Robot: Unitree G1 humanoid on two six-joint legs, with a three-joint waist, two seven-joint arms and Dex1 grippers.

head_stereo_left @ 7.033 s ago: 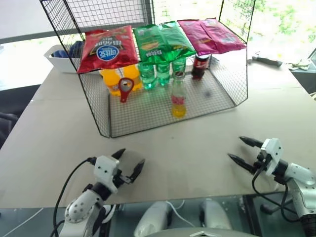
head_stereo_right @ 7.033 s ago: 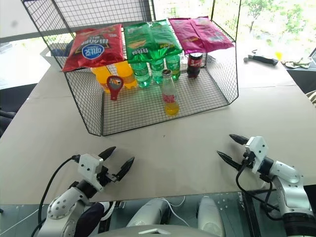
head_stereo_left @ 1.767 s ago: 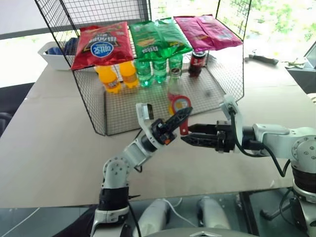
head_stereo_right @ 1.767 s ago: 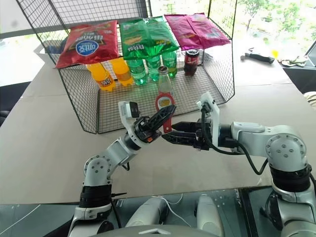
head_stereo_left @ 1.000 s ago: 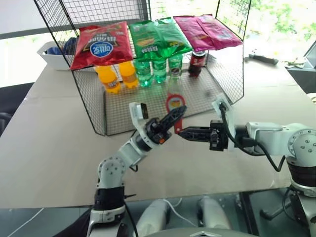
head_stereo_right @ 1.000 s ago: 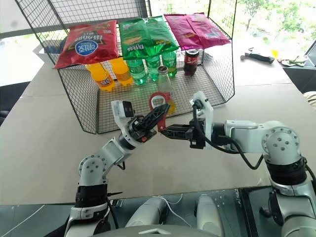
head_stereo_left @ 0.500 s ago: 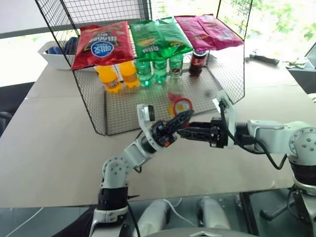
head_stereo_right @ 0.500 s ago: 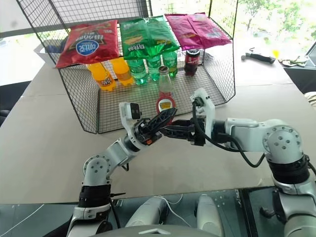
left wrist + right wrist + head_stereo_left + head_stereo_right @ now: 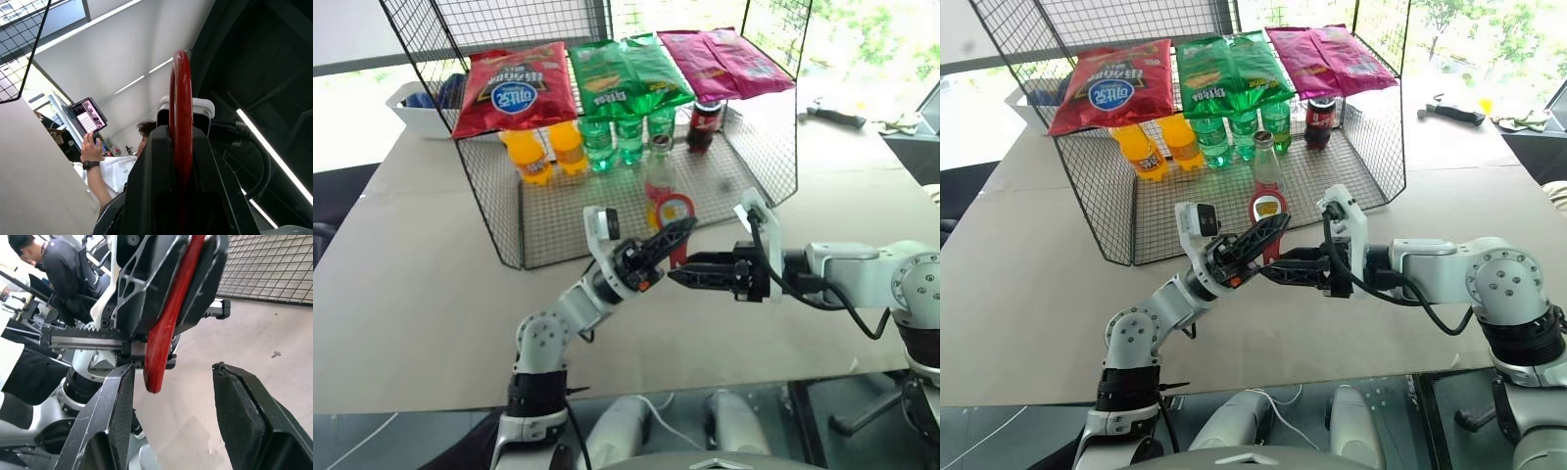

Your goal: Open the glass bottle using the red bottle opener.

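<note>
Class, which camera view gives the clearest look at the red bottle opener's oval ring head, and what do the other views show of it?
The right eye view: the red bottle opener faces the camera, its ring head and pale centre standing above the left gripper. The left eye view matches it. The left wrist view shows the ring edge-on between the fingers; the right wrist view shows its handle edge, between the right gripper's open fingers.

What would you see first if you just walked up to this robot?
The two black pincers meeting in mid-air above the table: the left pincer is shut on the red bottle opener, and the right pincer stands open around its handle. Behind them is a wire rack with bright snack bags on top.
</note>
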